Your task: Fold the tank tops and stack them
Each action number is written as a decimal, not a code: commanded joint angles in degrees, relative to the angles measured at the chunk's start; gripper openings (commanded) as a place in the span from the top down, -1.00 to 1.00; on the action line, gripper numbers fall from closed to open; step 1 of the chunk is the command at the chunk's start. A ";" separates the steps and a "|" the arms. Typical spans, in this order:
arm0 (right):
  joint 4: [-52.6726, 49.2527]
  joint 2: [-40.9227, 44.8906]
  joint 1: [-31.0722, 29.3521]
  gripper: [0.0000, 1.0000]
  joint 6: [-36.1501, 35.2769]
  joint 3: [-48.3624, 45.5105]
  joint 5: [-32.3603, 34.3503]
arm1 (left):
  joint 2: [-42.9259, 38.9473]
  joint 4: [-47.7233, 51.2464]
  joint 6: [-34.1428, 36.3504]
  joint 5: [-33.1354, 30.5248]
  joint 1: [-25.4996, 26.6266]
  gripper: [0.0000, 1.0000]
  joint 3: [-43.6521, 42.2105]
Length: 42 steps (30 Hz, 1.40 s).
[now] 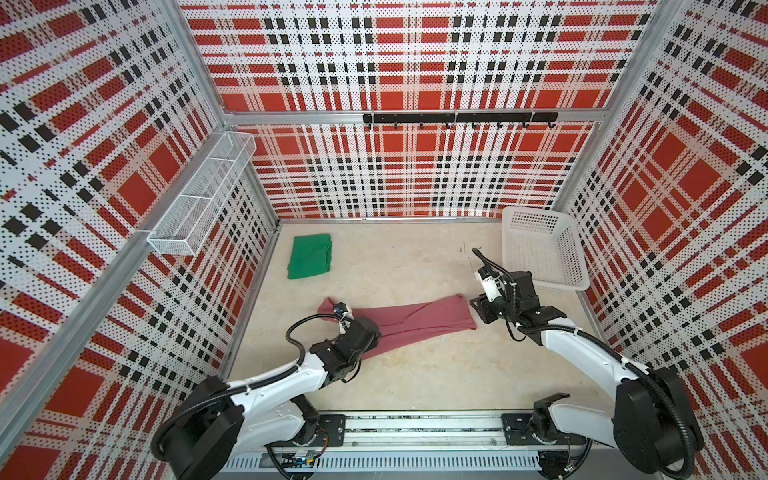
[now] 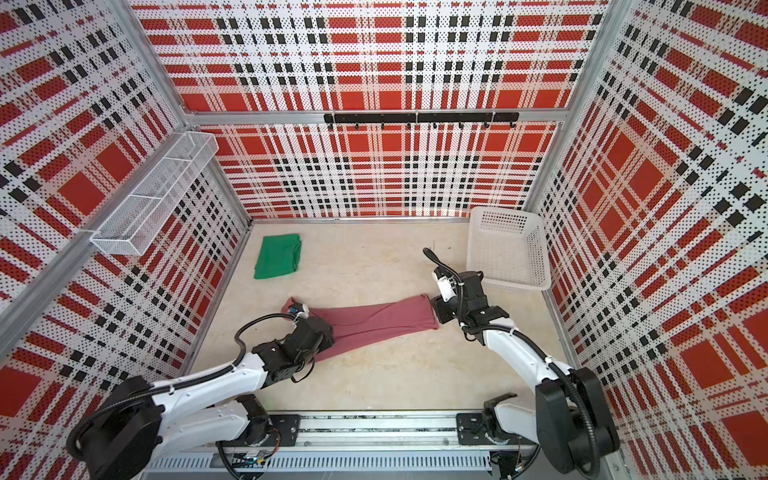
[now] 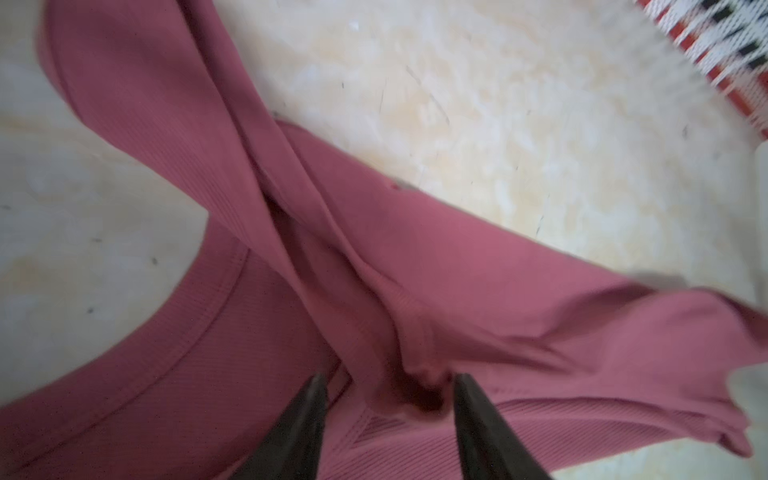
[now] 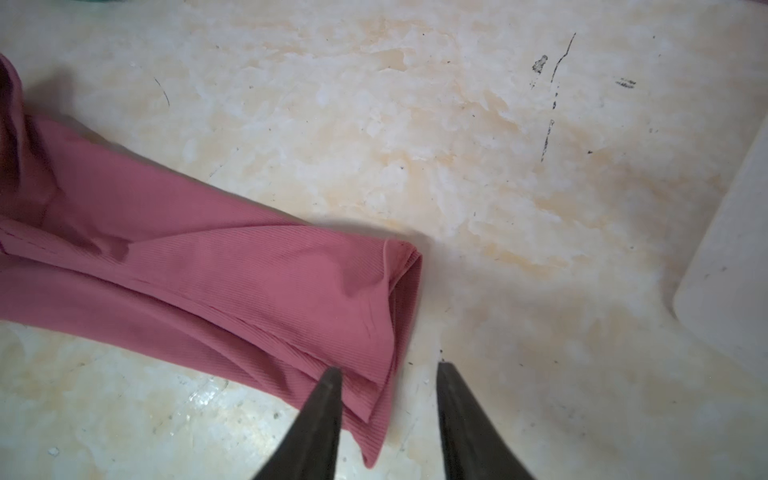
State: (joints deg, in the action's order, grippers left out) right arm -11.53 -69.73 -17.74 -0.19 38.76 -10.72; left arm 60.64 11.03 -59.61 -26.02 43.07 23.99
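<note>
Rose-pink tank top [image 1: 415, 320], ends at left tool [image 3: 390, 378], right tool [image 4: 389, 368]; both spread.

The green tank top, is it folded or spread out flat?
Folded. In a top view the green tank top lies as a compact rectangle, layered at one edge, with no straps showing.

Both top views hang high above the base rail [image 1: 415, 428], looking steeply down toward the back wall [image 1: 415, 166], wide enough to take in the whole table [image 1: 415, 374]. The wrist cameras sit very close over it, angled down, one at each end of the pink tank top [image 1: 415, 320], which all four views share.
</note>
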 commanded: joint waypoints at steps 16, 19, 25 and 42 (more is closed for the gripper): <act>-2.36 -19.12 -10.08 0.39 34.14 14.50 9.30 | 18.22 -12.79 9.69 7.77 -5.50 0.19 13.65; -2.12 -21.23 -10.30 0.40 37.07 13.40 10.15 | 20.30 -15.31 6.91 7.83 -4.41 0.20 10.48; -2.94 -25.16 -4.20 0.40 35.34 11.16 16.77 | 17.98 -21.71 0.19 7.47 -6.08 0.20 -2.68; 0.26 -26.96 -11.22 0.49 31.05 19.74 9.01 | 9.87 -18.76 4.76 8.22 -10.98 0.11 2.18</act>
State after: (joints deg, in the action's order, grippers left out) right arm -13.30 -92.36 -27.86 29.93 57.30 1.69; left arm 68.66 -6.28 -56.73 -18.79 32.93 24.43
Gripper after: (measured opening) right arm 0.262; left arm 0.450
